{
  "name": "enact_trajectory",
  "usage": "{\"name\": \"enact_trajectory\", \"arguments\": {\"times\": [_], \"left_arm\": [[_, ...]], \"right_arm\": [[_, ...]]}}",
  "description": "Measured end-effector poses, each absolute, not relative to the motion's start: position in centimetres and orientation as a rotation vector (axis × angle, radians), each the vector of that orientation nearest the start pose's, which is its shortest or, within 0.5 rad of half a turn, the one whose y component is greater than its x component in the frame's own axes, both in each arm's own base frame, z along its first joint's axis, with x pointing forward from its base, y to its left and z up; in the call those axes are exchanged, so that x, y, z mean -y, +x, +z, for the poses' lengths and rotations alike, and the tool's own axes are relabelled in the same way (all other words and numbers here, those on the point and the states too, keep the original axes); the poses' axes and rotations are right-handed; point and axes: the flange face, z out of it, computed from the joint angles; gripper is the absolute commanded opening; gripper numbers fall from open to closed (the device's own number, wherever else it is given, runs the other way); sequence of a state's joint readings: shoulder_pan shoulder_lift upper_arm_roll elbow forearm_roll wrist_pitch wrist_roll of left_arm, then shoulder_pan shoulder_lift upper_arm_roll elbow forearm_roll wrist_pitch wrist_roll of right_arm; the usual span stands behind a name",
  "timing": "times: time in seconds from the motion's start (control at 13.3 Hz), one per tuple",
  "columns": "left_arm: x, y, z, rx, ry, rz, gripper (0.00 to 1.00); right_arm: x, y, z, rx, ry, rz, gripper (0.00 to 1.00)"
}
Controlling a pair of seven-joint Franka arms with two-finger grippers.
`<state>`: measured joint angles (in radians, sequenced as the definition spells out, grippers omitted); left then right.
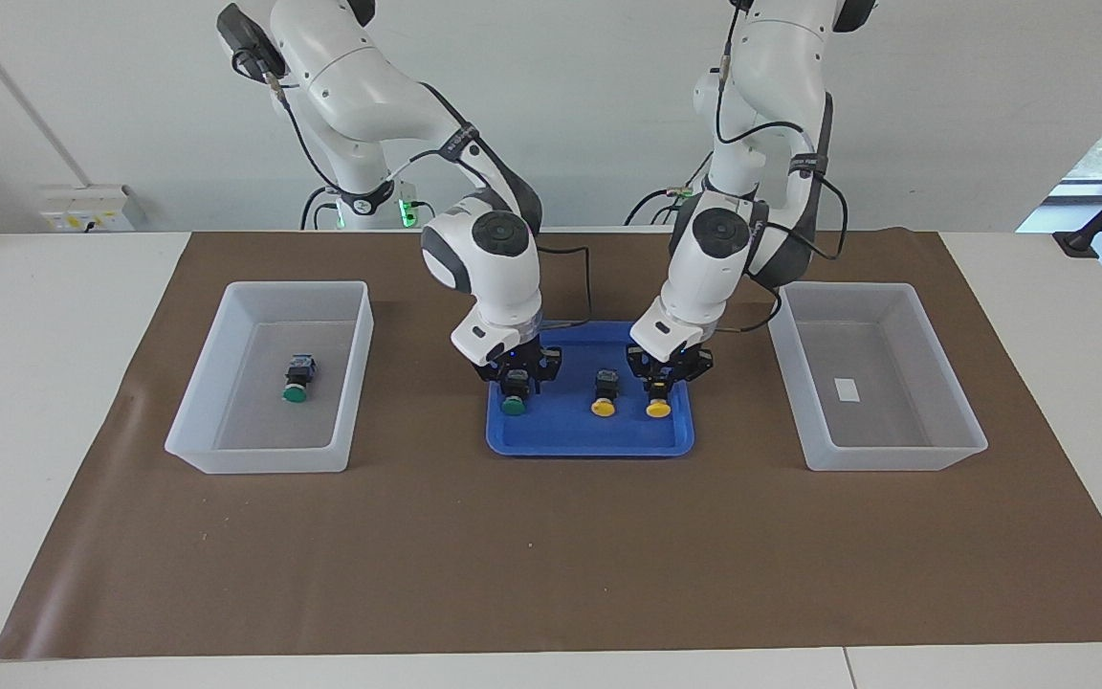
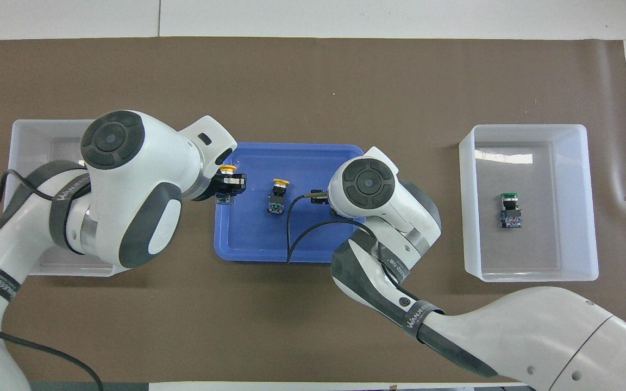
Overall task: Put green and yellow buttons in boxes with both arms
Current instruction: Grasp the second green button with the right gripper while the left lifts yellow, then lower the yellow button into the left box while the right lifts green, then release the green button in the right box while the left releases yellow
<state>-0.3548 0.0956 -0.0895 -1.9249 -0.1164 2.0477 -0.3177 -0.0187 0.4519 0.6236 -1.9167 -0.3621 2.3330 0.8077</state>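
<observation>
blue tray (image 1: 589, 442) is holding two buttons. left gripper (image 1: 659, 388) is clamping one yellow button (image 1: 658, 410), seemingly lifting; right gripper (image 1: 515, 383) is closing around the green button (image 1: 513, 406). next, i judge, each is carrying towards its box (image 1: 876, 378), clearing the wall.

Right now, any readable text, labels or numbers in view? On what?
"WANJEE", rest blurred: right arm's strap.
"WANJEE", rest blurred: left arm's strap.
White label in the box at the left arm's end: too small to read.
Nothing else legible.
</observation>
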Motion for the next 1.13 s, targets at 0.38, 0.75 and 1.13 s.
{"name": "enact_trajectory", "arguments": {"times": [0.38, 0.75, 1.13], "left_arm": [[5.5, 55.3, 48.5, -0.238, -3.246, 0.075, 0.0], [-3.0, 54.2, 43.3, -0.297, -3.25, 0.1, 0.0], [-5.4, 52.9, 39.3, -0.321, -3.247, 0.1, 0.99]], "right_arm": [[-33.3, 52.3, 29.0, 0.012, -3.103, -0.107, 0.0], [-31.4, 55.8, 38.7, 0.015, -3.211, -0.101, 0.0], [-12.4, 58.1, 52.2, 0.203, -3.233, 0.091, 0.0]]}}
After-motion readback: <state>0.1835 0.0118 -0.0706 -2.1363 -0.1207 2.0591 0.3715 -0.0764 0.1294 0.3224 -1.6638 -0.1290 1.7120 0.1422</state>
